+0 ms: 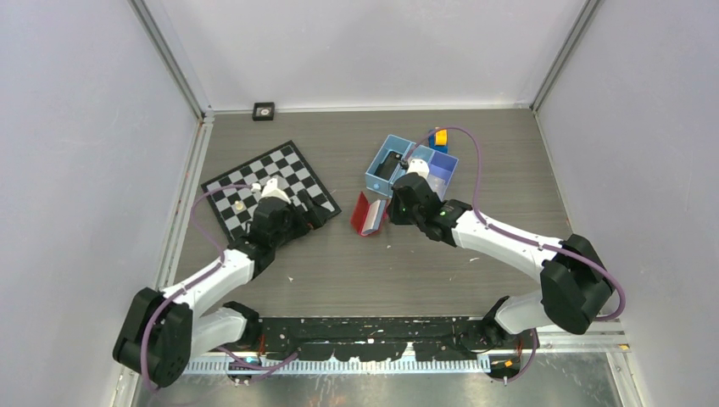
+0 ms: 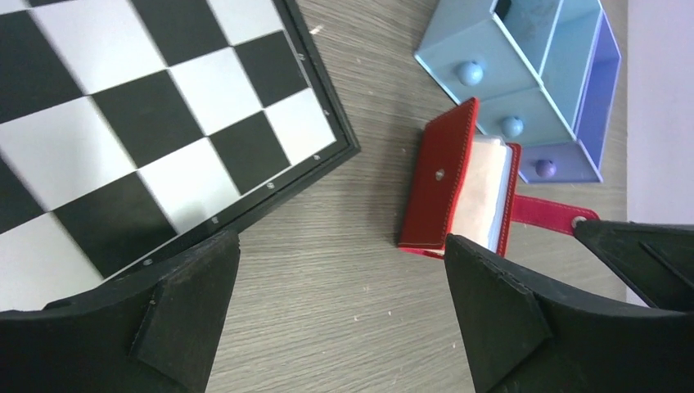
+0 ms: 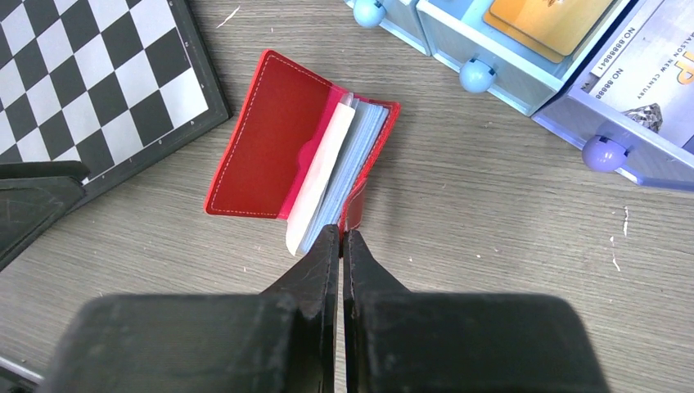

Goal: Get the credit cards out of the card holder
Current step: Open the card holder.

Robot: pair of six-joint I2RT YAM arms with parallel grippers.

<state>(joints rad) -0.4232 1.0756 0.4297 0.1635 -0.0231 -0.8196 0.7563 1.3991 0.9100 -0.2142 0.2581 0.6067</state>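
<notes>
Steadying card holder (image 3: 270, 147), frame centre: right gripper (image 3: 340, 241) pinched on its lower edge, left gripper (image 2: 340, 250) spread, empty. Next: left into sleeves (image 3: 364, 147).

Credit cards (image 3: 547, 18) partly beyond frame edge

A red card holder (image 1: 366, 214) stands open on the grey wood-grain table (image 1: 407, 271), with pale lining showing between its covers. The right gripper (image 1: 387, 212) reaches in from the right and meets the holder's right side; its jaws are too dark to read from above. The left gripper (image 1: 316, 215) hangs over the near right corner of a chessboard (image 1: 292, 165), apart from the holder. Just behind the holder sits a blue tray (image 1: 373, 174) with something orange-yellow (image 1: 438, 138) at its far end. A small black square (image 1: 264, 111) lies by the back wall.
</notes>
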